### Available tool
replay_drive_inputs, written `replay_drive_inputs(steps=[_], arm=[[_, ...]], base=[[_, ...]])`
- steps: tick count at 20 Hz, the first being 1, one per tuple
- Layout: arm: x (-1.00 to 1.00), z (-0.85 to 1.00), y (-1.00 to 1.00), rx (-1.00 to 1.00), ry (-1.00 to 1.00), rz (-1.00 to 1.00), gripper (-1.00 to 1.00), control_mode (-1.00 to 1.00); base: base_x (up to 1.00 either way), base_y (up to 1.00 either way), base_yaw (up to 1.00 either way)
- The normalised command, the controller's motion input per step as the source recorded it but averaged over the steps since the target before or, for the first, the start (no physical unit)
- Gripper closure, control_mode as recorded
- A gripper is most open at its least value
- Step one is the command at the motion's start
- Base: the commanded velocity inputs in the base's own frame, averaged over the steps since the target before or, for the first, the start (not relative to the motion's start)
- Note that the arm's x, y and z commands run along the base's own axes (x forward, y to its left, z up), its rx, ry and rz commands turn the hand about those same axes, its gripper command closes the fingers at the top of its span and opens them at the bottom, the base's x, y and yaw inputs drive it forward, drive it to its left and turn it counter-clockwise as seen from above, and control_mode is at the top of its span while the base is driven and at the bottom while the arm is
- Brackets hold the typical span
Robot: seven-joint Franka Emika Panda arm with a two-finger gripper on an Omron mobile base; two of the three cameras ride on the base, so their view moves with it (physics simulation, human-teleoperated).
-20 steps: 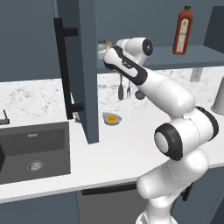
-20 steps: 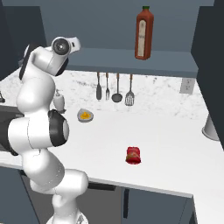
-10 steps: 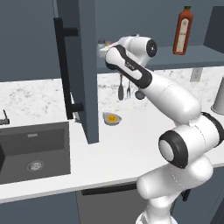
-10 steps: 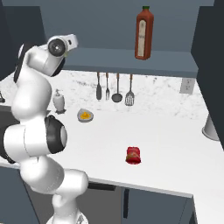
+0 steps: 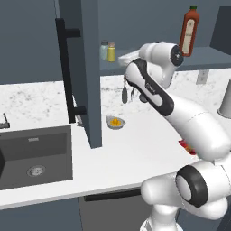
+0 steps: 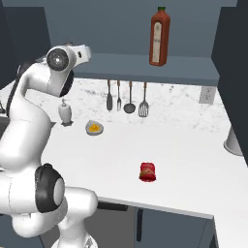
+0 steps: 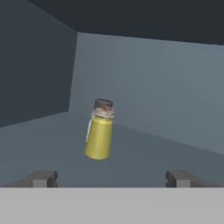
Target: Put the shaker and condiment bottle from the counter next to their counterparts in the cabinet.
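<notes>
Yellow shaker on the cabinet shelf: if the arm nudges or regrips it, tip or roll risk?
The yellow shaker is a slim cylinder, taller than wide, so a high nudge would probably tip it; on its side it would likely roll. It looks rigid and probably light. The gripper stands open, clear of it.

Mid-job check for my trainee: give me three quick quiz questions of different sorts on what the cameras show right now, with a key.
1. True or false: the end effector is clamped on the yellow shaker.
2. Which item lies on the counter? A) red snack bag B) tall green-capped bottle C) grey-blue shaker
3. Fill in: on the cabinet shelf, the yellow shaker stands beside the ______ shaker.

Key: 1 false, its fingers stand wide apart, clear of the shaker. 2 A. 3 grey-blue.
</notes>
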Motion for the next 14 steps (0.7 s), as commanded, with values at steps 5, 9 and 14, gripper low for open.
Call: replay_drive_inputs(steps=[5, 9, 14], arm=[[-1.00, -0.09, -0.53, -0.09, 0.22, -0.16, -1.00, -1.00], [-1.00, -0.65, -0.70, -0.14, 0.19, -0.15, -1.00, -1.00], [-0.73, -0.94, -0.83, -0.23, 0.22, -0.18, -1.00, -1.00]], base=[[0.00, 0.00, 0.00], [0.00, 0.00, 0.00], [0.00, 0.00, 0.00]])
